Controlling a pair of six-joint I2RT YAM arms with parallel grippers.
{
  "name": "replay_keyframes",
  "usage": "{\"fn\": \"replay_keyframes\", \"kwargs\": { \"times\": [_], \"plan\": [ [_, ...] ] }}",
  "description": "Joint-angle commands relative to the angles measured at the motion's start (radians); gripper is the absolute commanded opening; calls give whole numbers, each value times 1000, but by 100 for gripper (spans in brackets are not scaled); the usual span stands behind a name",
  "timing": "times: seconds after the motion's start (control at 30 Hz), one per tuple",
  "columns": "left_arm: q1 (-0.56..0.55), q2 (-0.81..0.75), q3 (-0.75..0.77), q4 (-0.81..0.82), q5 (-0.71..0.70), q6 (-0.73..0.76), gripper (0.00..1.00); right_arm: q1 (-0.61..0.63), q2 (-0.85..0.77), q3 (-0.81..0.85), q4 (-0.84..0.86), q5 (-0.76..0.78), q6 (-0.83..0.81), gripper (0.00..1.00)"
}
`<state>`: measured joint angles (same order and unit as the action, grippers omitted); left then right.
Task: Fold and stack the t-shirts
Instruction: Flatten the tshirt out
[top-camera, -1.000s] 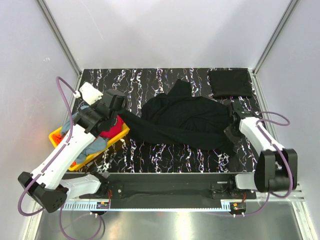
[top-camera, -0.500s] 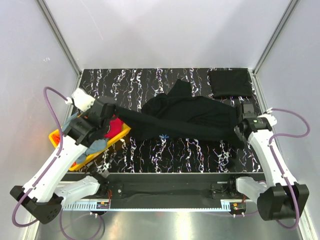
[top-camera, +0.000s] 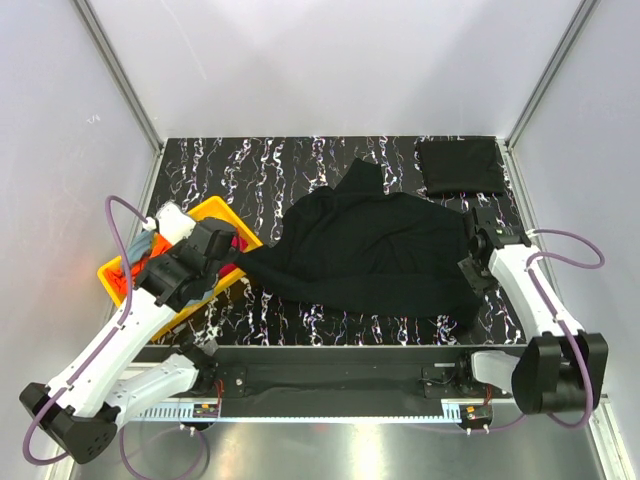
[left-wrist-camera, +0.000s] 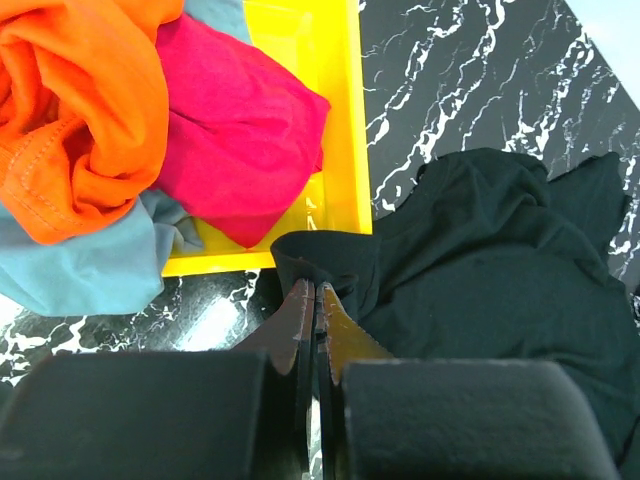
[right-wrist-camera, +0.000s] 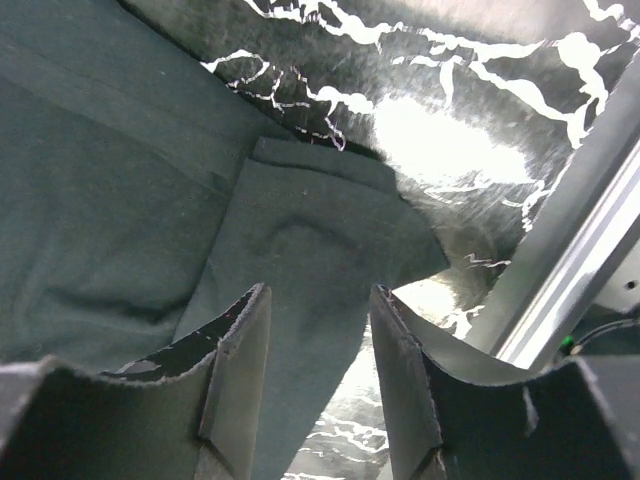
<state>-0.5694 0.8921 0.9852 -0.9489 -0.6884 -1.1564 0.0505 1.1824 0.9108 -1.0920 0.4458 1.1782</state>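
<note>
A large black t-shirt (top-camera: 370, 250) of soft, matte cloth lies loosely spread and rumpled across the middle of the counter (top-camera: 250, 165), its outline uneven, with one sleeve poking up toward the far edge and a narrow tongue of fabric drawn out to the left. The left gripper (left-wrist-camera: 315, 290) is pinched tight on the hemmed end of that tongue, its two dark fingers pressed together with the folded cloth edge between them, just beside the near corner of a yellow tray (left-wrist-camera: 350, 120). At the shirt's right side, a flat corner of fabric with a stitched hem lies on the counter, and the right gripper (right-wrist-camera: 320, 295) hangs just above it with its jaws apart, holding nothing. A second, folded black t-shirt (top-camera: 460, 165) sits as a neat, flat rectangle in the far right corner, apart from the spread one. The tray is smooth, glossy plastic with shallow upright walls, resting at an angle on the left side of the counter. It holds a heap of crumpled cloth: an orange t-shirt (left-wrist-camera: 90, 100) bunched at the top left, a magenta t-shirt (left-wrist-camera: 235, 150) beside it, and a grey-blue t-shirt (left-wrist-camera: 90, 265) spilling over the near wall. The counter is shiny black with white marble-like veins.
</note>
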Motion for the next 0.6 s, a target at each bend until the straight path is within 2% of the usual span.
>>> {"fn": "replay_keyframes", "kwargs": {
  "times": [0.0, 0.13, 0.2, 0.37, 0.53, 0.57],
  "plan": [
    [3, -18, 4, 36, -3, 7, 0, -21, 48, -1, 47, -30, 69, 51],
    [5, -16, 6, 47, -3, 30, 0, -118, 112, -21, 151, -44, -1, 49],
    [5, -16, 4, 53, 3, 38, 0, -161, 163, -15, 213, -97, -49, 47],
    [-1, -24, 0, 62, -2, 40, 0, -175, 324, 33, 247, -163, -89, 43],
    [-17, -16, 4, 67, -17, 34, 0, -175, 414, 28, 253, -164, -48, 42],
    [-15, -15, 4, 67, -19, 34, 0, -175, 424, 25, 256, -156, -43, 37]
  ]
}}
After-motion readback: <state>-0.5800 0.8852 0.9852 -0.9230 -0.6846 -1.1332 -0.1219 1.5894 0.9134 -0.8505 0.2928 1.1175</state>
